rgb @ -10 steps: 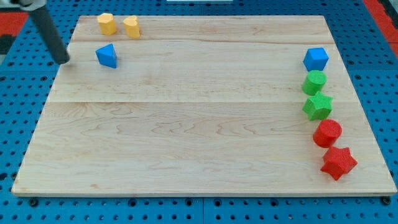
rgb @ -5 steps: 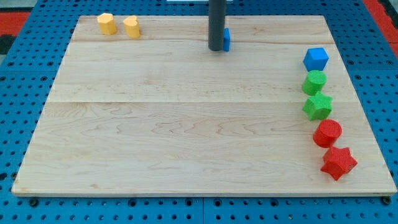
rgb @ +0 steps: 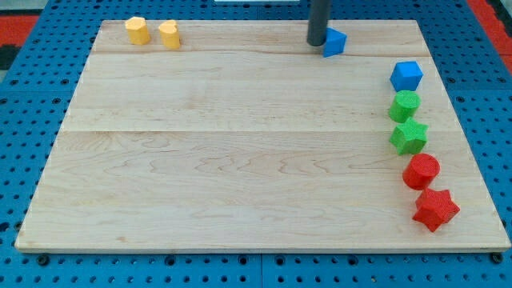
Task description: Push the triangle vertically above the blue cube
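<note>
The blue triangle (rgb: 335,42) lies near the top edge of the wooden board (rgb: 240,144), right of centre. My tip (rgb: 318,42) is at its left side, touching it. The blue cube (rgb: 406,76) sits at the board's right edge, lower and further to the view's right than the triangle.
Below the blue cube along the right edge stand a green cylinder (rgb: 405,105), a green star (rgb: 409,137), a red cylinder (rgb: 421,170) and a red star (rgb: 435,210). Two yellow blocks (rgb: 138,30) (rgb: 169,34) sit at the top left.
My tip swept from the board's left edge to the right along the top, pushing the blue triangle from the upper left to right of centre.
</note>
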You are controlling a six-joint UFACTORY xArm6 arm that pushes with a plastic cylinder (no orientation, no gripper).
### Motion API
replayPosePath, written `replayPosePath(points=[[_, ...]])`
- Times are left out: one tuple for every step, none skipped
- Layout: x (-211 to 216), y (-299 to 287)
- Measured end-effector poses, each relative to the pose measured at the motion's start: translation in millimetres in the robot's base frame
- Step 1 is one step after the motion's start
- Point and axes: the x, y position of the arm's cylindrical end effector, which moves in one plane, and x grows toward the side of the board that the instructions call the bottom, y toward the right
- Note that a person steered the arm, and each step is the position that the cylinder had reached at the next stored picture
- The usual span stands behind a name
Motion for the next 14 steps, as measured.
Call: replayPosePath(points=[[-11,14],[-22,15],[-18,41],[3,57],[4,45],[25,18],[43,24],[18,54],[13,82],[14,91],[17,92],[25,66],[43,-32],[63,-115]])
